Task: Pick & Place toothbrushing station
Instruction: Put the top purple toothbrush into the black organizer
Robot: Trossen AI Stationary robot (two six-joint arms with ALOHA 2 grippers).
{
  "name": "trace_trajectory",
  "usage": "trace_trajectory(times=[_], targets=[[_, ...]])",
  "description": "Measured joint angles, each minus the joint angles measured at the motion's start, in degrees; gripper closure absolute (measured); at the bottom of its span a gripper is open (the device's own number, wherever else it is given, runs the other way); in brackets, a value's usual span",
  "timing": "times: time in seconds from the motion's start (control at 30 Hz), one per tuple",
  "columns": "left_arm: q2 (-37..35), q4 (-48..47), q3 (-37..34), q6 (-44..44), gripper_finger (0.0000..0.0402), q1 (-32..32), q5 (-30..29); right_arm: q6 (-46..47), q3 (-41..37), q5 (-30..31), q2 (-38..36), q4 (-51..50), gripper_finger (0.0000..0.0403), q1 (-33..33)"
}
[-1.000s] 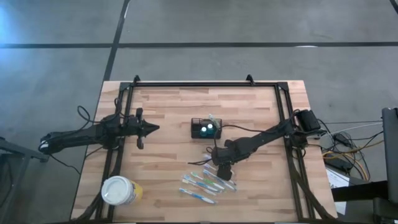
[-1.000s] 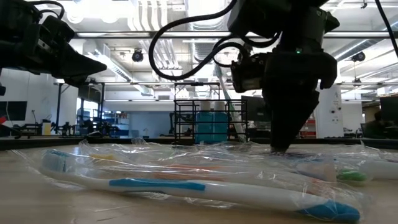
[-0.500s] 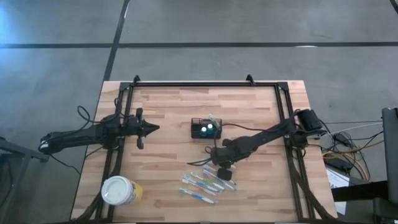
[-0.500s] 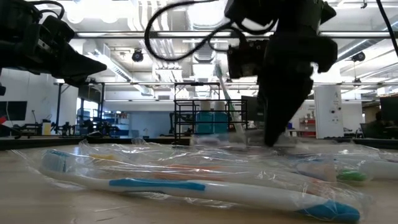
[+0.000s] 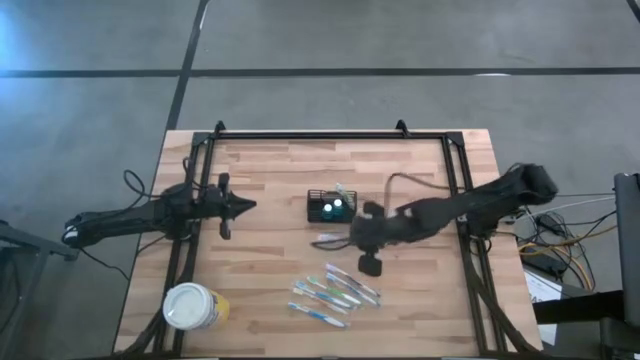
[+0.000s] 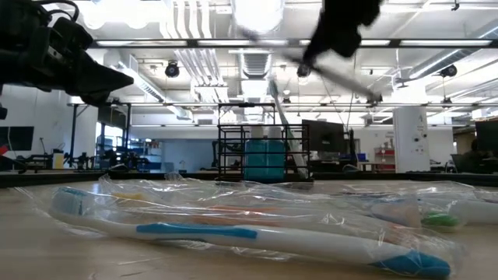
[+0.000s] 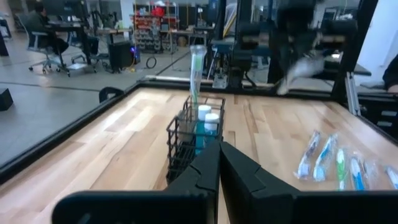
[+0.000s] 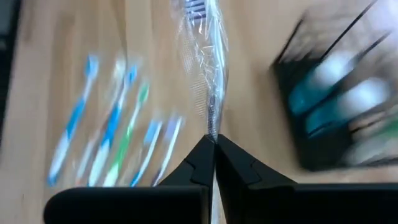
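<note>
The toothbrushing station, a small black wire basket (image 5: 330,207) (image 8: 336,106), stands on its base at mid-table. It holds two teal-and-white containers and one upright toothbrush (image 7: 196,68). My right gripper (image 5: 350,238) (image 8: 213,144) hangs above the table just near of the basket, shut on a clear-wrapped toothbrush (image 8: 202,62) (image 5: 328,240). Several more wrapped toothbrushes (image 5: 332,293) (image 8: 118,124) lie flat in a row nearer the front edge. My left gripper (image 5: 245,207) (image 7: 219,149) stays shut and level at the table's left, pointing at the basket. My right gripper pinches the wrapped toothbrush partway along its handle between its two fingertips. The fingers slant down from the table's right. The toothbrush sticks out ahead of the fingertips, bristle head (image 8: 196,7) farthest, lifted clear of the table.
A round tub with a white lid (image 5: 193,307) stands at the near left corner. A black frame rail (image 5: 330,135) runs along the table's far and side edges. Bare wood lies between the left gripper and the basket.
My right gripper has shut on one wrapped toothbrush at the far end of the row and risen steeply with it, moving a little toward the basket and tipping toward level. That toothbrush has been lifted clear of the table; the other toothbrushes stay where they were.
</note>
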Motion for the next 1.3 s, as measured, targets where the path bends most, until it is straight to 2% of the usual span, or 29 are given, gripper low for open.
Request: trace_trajectory(times=[0.13, 0.33, 0.43, 0.5, 0.73, 0.87, 0.97, 1.13, 1.3], targets=[[0.00, 1.93, 0.03, -0.40, 0.0388, 0.00, 0.00, -8.20, -1.86, 4.18, -7.93, 6.94, 0.0394, -0.06], [0.22, 13.30, 0.11, -5.51, 0.0387, 0.04, 0.25, -20.19, -12.80, 2.09, -15.15, 34.59, 0.0395, -1.91], [0.55, 14.99, 0.89, -5.49, 0.0387, 0.04, 0.25, -22.44, -17.81, -0.08, -15.65, 46.28, 0.0395, -3.28], [1.38, 15.35, 2.27, -5.49, 0.0387, 0.04, -0.60, -23.21, -19.83, -0.97, -15.11, 50.46, 0.0395, -4.38], [9.12, 17.07, 8.17, -2.83, 0.0377, 0.04, -0.89, -24.85, -19.30, -1.06, -8.59, 56.91, 0.0395, -7.33], [16.05, 17.14, 12.91, -0.73, 0.0335, 0.04, 2.15, -25.60, -15.52, -3.06, -3.88, 57.06, 0.0395, -9.00], [21.63, 17.30, 16.90, 1.03, 0.0289, 0.04, 6.62, -26.04, -12.11, -5.65, -0.39, 57.02, 0.0394, -10.07], [29.61, 17.31, 23.33, 2.71, 0.0211, 0.01, 13.38, -29.24, -7.44, -5.94, 3.27, 56.25, 0.0394, -11.16], [35.84, 17.75, 28.37, 3.50, 0.0161, 0.00, 14.86, -30.86, -3.48, -5.92, 5.25, 56.40, 0.0394, -11.73]])
